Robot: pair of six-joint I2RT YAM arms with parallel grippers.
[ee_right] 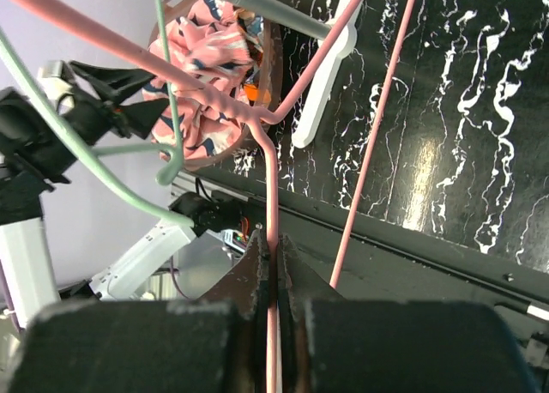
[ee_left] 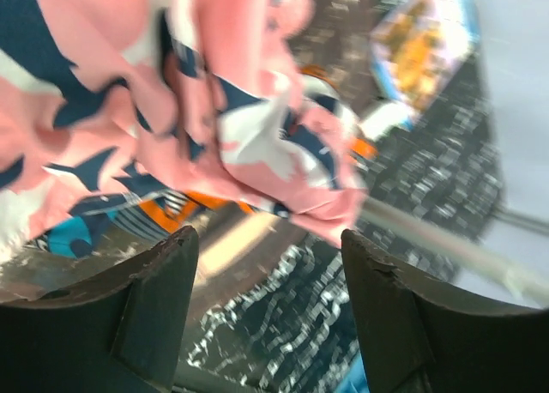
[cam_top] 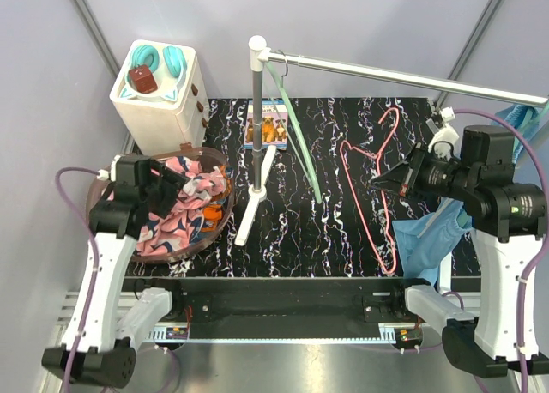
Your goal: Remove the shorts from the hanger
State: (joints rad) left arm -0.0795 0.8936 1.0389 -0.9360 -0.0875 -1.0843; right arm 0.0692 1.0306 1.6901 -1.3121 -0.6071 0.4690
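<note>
The pink shorts with navy-and-white prints (cam_top: 184,196) lie bunched in a brown basket (cam_top: 163,254) at the left, on top of the orange, blue and white patterned shorts (cam_top: 210,214). My left gripper (cam_top: 176,180) hovers over them, open; in the left wrist view the pink shorts (ee_left: 240,127) lie just beyond the parted fingers, with nothing between them. My right gripper (cam_top: 383,180) is shut on the bare pink hanger (ee_right: 272,196), which slants over the black table. The light blue shorts (cam_top: 429,234) hang on a hanger from the rail's right end under the right arm.
A green hanger (cam_top: 302,144) hangs from the metal rail (cam_top: 386,71), which stands on a grey post (cam_top: 256,127) with white feet. A white drawer box (cam_top: 159,101) stands at the back left, with a booklet (cam_top: 266,127) beside the post.
</note>
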